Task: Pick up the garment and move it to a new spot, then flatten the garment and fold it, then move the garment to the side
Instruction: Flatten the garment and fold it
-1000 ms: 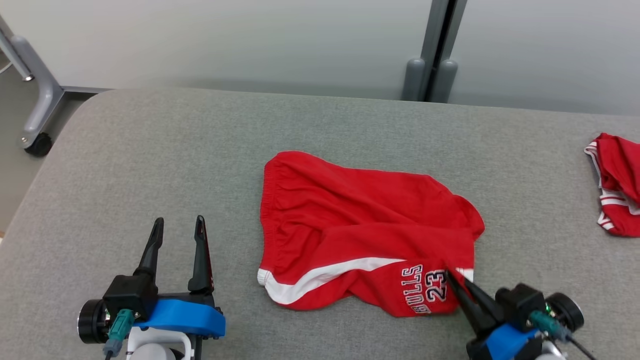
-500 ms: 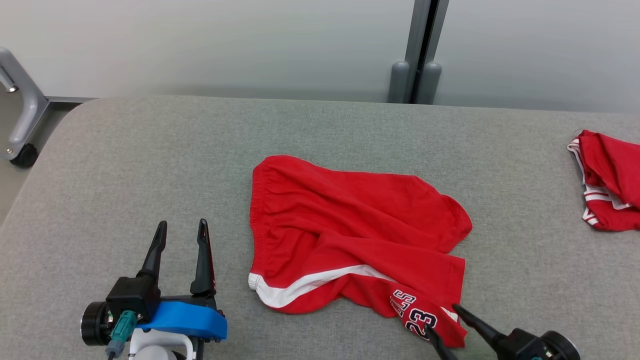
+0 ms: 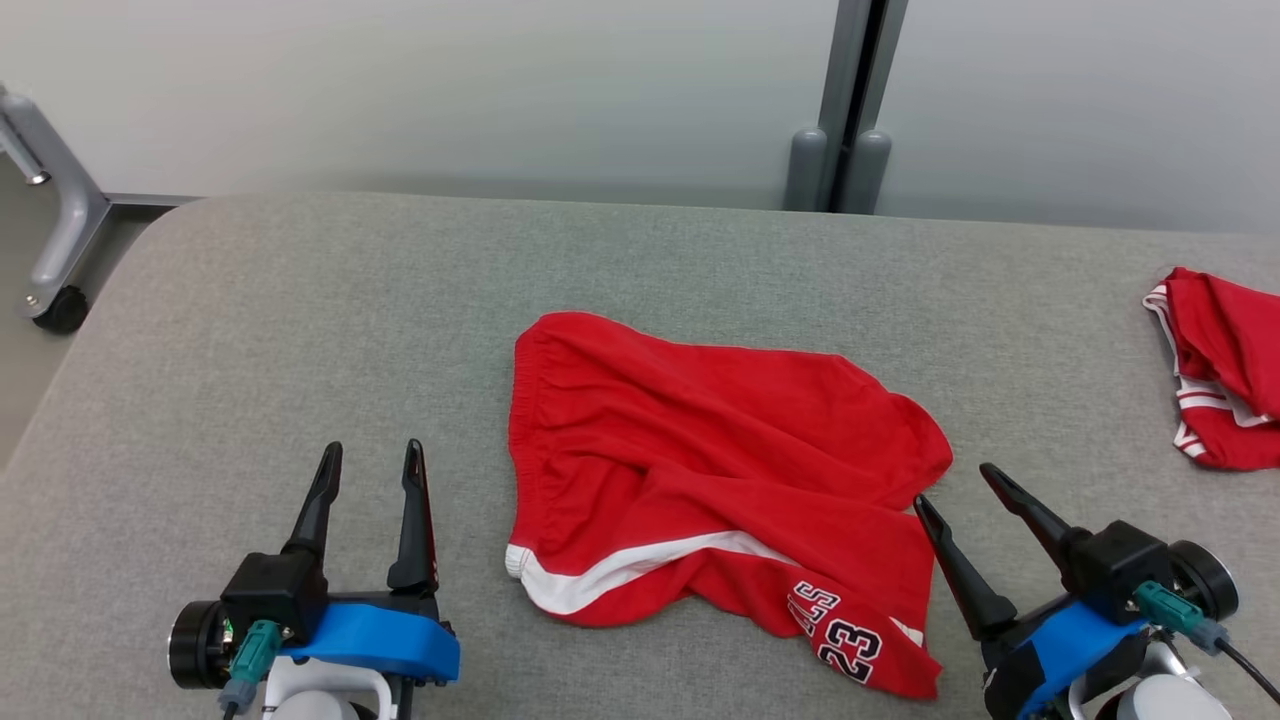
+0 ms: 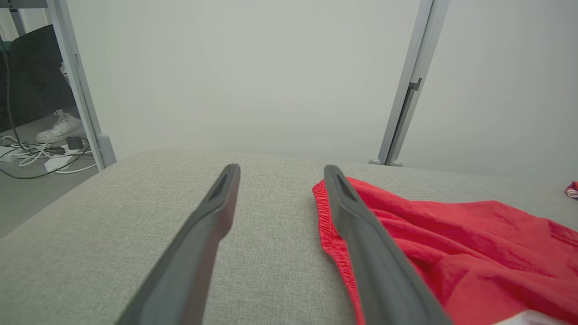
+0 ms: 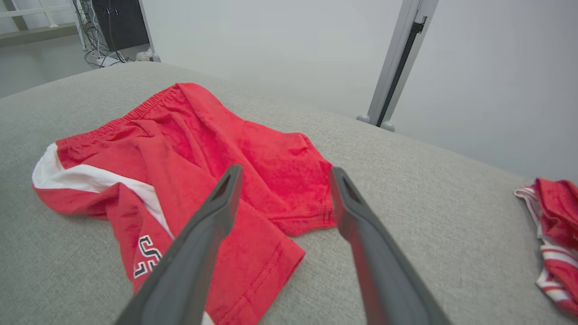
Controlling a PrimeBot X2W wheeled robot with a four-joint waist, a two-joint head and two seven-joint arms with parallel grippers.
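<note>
Red shorts [image 3: 720, 470] lie crumpled near middle of grey padded table [image 3: 300, 300]. Waistband at left, white stripe and "23" print along near edge. Right gripper [image 3: 954, 487] at near right: fingers spread apart, empty, one finger just beside shorts' right hem; cannot tell if touching. Left gripper [image 3: 373, 450] at near left: fingers apart, empty, clear of waistband. Second red garment [image 3: 1225, 370] at right table edge, well apart from shorts. Grey post [image 3: 850, 100] behind table.

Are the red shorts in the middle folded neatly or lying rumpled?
Rumpled, not folded: the shorts lie on the table with creases and one leg twisted over.
</note>
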